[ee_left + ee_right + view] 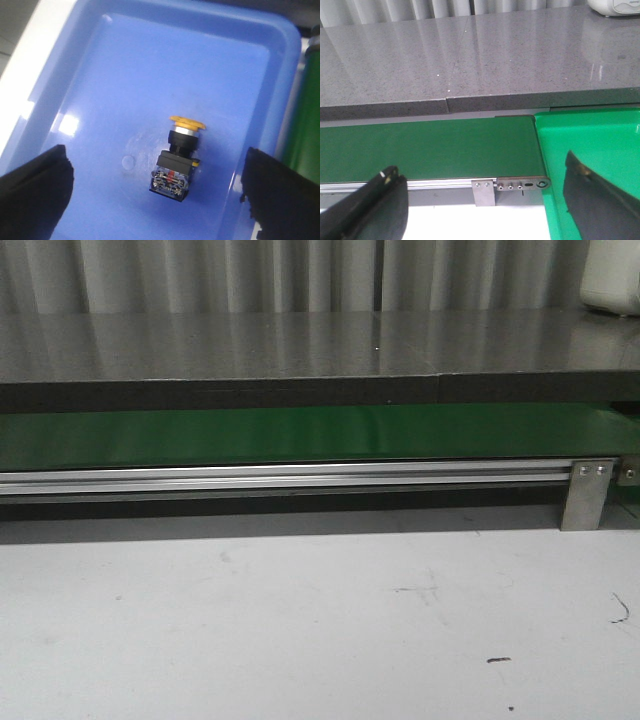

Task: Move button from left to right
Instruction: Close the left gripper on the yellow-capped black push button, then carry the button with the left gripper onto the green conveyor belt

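Observation:
The button (177, 162) lies on its side inside a blue tray (100, 75) in the left wrist view, its yellow-orange disc head pointing away from the fingers and its black block nearer them. My left gripper (157, 195) hangs open above the tray, its two black fingers (35, 185) spread wide on either side of the button and touching nothing. My right gripper (485, 200) is open over the end of the green conveyor belt (430, 147), with nothing between its fingers. Neither arm nor the button shows in the front view.
A green tray (590, 145) sits just past the belt's end in the right wrist view. The conveyor's aluminium rail (290, 477) and bracket (587, 493) run across the front view, with a grey countertop (300, 345) behind and a white table surface (300, 630) in front.

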Controlling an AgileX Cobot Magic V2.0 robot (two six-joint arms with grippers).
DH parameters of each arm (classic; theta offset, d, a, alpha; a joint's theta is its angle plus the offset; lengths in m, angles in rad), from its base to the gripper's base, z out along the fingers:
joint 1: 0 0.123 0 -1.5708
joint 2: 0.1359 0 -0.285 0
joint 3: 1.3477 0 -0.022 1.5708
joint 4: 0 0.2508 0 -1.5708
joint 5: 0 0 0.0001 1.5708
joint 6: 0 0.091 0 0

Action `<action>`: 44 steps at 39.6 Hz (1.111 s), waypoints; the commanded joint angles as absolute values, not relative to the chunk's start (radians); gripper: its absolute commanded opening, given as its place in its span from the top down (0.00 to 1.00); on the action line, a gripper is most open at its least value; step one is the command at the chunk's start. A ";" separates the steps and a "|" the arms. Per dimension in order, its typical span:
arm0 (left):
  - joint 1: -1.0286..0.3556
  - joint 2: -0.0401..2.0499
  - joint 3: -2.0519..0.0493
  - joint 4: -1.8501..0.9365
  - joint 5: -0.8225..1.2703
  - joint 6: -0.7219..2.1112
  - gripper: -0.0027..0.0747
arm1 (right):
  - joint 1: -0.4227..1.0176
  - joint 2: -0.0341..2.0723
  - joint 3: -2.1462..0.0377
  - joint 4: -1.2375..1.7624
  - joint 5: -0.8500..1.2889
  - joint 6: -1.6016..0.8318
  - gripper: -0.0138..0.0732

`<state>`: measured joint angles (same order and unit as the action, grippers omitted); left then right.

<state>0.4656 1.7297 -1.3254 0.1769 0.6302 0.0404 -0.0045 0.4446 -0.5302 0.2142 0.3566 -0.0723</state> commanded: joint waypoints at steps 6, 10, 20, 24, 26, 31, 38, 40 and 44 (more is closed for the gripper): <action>0.508 1.854 -1.441 0.092 0.697 0.155 0.12 | -0.001 0.457 -0.567 0.209 0.274 -0.078 0.10; 0.536 1.913 -1.478 -0.041 0.742 0.293 0.12 | -0.001 0.457 -0.567 0.209 0.274 -0.078 0.10; 0.551 1.988 -1.519 -0.086 0.699 0.383 0.12 | -0.001 0.457 -0.567 0.209 0.274 -0.078 0.10; 0.551 2.017 -1.530 -0.081 0.699 0.391 0.12 | -0.001 0.457 -0.567 0.209 0.274 -0.078 0.10; 0.553 2.033 -1.534 -0.079 0.699 0.391 0.12 | -0.001 0.457 -0.567 0.209 0.274 -0.078 0.10; 0.553 2.066 -1.545 -0.079 0.711 0.391 0.12 | -0.001 0.457 -0.567 0.209 0.274 -0.078 0.10; 0.553 2.074 -1.545 -0.079 0.713 0.391 0.17 | -0.001 0.457 -0.567 0.209 0.274 -0.078 0.10; 0.553 2.074 -1.551 -0.079 0.731 0.391 0.26 | -0.001 0.457 -0.567 0.209 0.274 -0.078 0.10; 0.553 2.074 -1.568 -0.079 0.762 0.391 0.47 | -0.001 0.457 -0.567 0.209 0.274 -0.078 0.10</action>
<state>0.5511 2.1216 -1.5300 -0.0769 0.7569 0.3901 -0.0045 0.4446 -0.5302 0.2142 0.3566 -0.0739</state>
